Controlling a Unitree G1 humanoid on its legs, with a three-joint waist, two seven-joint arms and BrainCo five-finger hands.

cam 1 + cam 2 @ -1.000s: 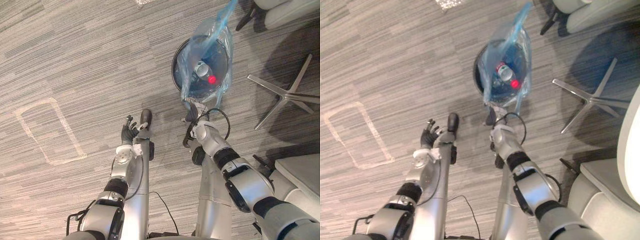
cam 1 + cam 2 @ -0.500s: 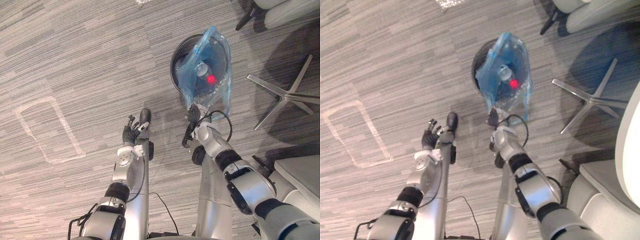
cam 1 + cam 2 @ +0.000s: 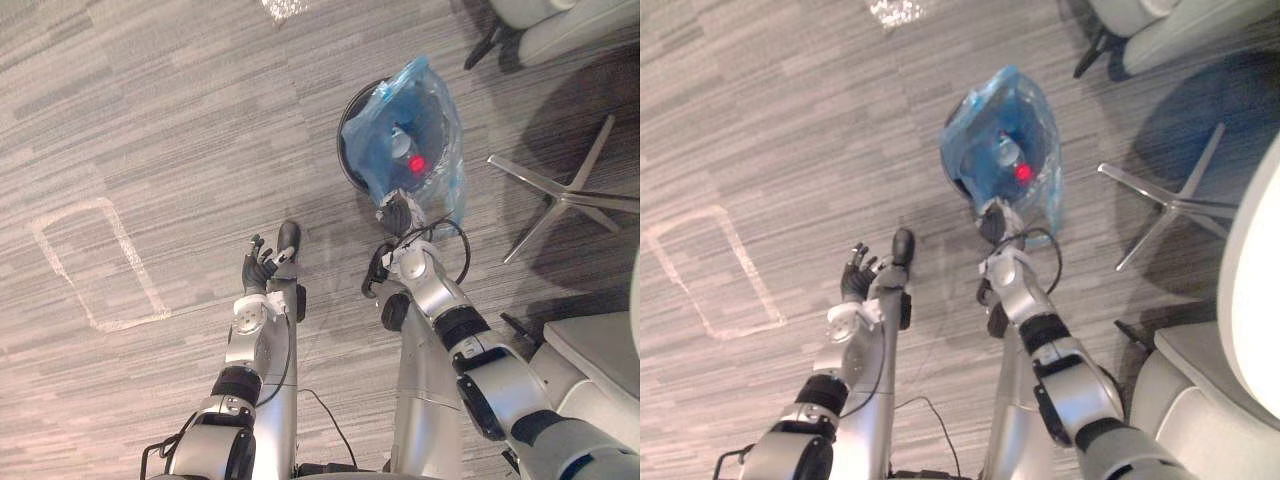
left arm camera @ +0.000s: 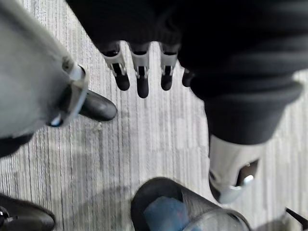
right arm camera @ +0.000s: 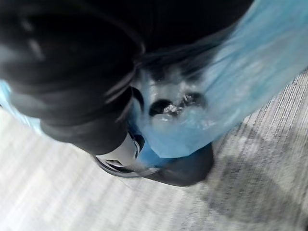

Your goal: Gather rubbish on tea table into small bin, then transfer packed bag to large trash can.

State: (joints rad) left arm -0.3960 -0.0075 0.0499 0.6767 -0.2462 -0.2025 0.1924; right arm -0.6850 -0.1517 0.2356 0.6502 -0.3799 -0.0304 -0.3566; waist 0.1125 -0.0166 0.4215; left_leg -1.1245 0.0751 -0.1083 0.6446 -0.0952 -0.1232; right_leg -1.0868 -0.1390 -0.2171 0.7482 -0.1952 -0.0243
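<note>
A blue plastic bag (image 3: 415, 150) with a clear bottle with a red cap (image 3: 412, 160) inside lies slumped over the small black round bin (image 3: 346, 150) on the carpet. My right hand (image 3: 398, 215) is at the bag's near edge, fingers curled into the blue film, which bunches against it in the right wrist view (image 5: 226, 101). The bin's dark wall (image 5: 185, 171) shows below the bag. My left hand (image 3: 258, 268) hangs open to the left of the bin, fingers (image 4: 140, 79) straight over bare carpet and holding nothing.
A chair's silver star base (image 3: 560, 195) stands right of the bin. White seats are at the top right (image 3: 560, 25) and lower right (image 3: 600, 340). A pale tape rectangle (image 3: 95, 260) marks the carpet at the left.
The bag's raised top has dropped and the bag now slumps over the bin. My right hand has moved forward to the bag's near edge and curled shut. The left hand stays open.
</note>
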